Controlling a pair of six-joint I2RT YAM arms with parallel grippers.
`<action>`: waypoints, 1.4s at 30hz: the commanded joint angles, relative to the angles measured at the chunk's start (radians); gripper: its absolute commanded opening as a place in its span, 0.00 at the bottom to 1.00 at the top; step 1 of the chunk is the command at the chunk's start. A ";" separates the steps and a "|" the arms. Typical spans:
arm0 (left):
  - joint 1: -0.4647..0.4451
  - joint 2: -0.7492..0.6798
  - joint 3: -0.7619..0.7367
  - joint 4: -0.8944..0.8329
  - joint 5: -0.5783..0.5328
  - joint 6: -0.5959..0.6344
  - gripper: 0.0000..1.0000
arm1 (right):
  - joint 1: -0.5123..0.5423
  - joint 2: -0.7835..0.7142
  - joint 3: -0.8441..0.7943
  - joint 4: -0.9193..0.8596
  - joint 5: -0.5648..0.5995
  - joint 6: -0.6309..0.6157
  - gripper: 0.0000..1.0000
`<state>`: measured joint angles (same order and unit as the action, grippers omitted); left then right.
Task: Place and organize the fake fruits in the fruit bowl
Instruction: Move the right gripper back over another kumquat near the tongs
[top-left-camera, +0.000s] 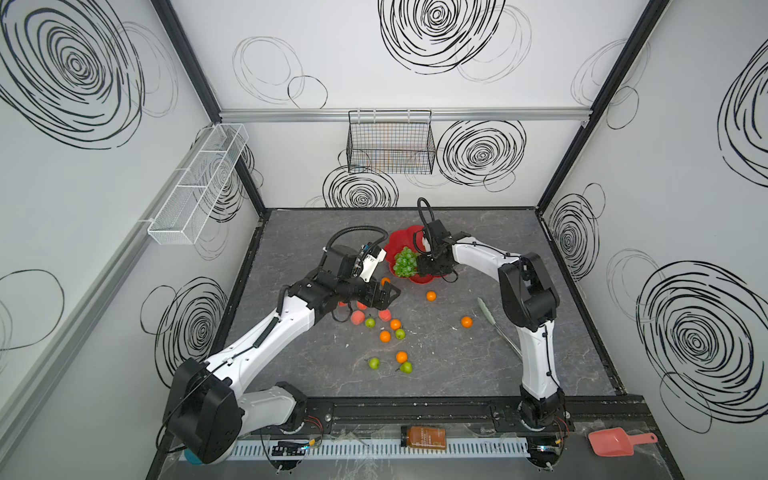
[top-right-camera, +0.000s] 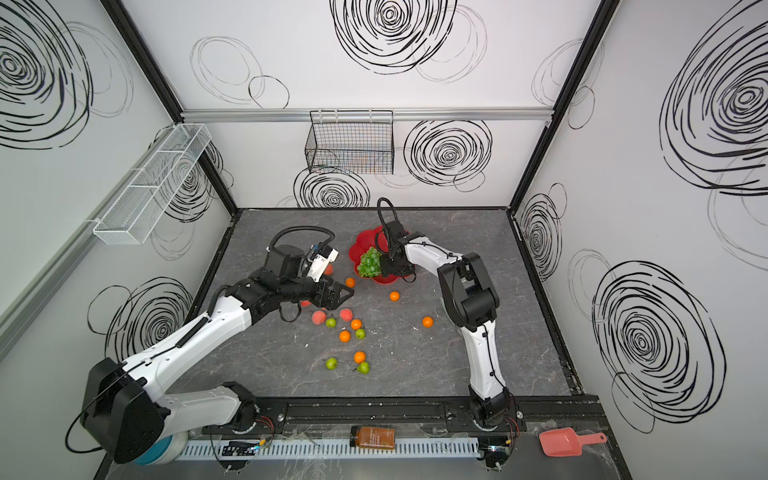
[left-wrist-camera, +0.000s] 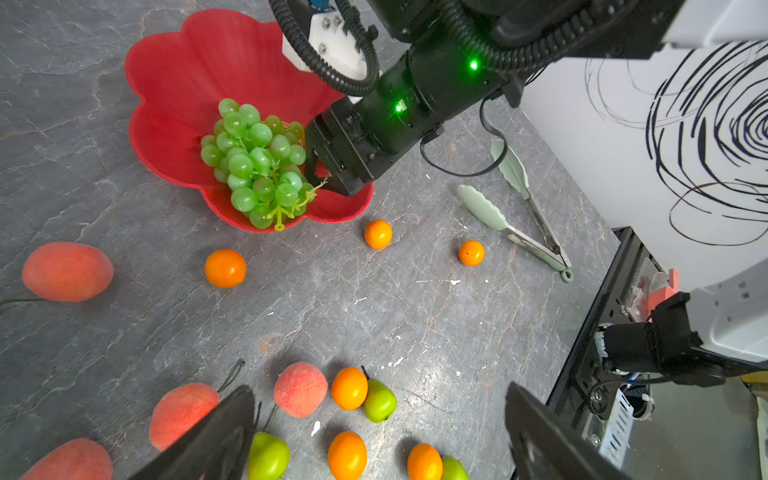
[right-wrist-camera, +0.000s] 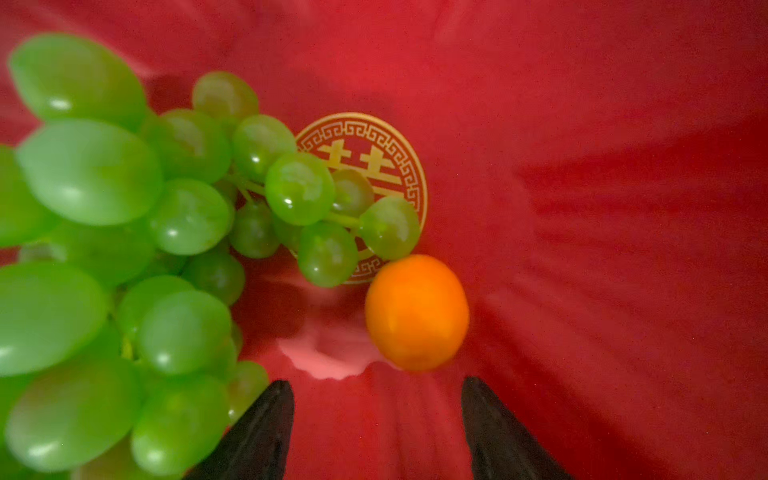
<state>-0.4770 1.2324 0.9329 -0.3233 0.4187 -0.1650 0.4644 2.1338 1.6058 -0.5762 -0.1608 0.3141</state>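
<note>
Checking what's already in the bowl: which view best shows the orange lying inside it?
The right wrist view: the orange lies unblocked in the bowl beside the grapes. In both top views and the left wrist view, the right gripper and the grapes hide it.

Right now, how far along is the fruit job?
Done: the grape bunch and one orange lie in the red bowl. In hand: nothing; the right hand is open over that orange, and the left hand is open above the loose fruit. Left: several oranges, peaches and green apples on the table, outside the bowl.
</note>
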 joint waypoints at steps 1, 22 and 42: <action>0.008 -0.034 -0.012 0.065 -0.024 0.002 0.96 | 0.003 -0.098 0.010 -0.026 -0.002 0.006 0.74; -0.131 -0.201 -0.135 0.175 -0.147 -0.091 0.96 | -0.016 -0.705 -0.550 0.082 0.097 0.118 1.00; -0.452 0.016 -0.229 0.470 -0.079 0.009 0.96 | -0.021 -0.832 -0.843 0.011 0.015 0.214 0.80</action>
<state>-0.9283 1.2007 0.6811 0.1059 0.2790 -0.1604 0.4446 1.2713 0.7750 -0.5388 -0.1360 0.4995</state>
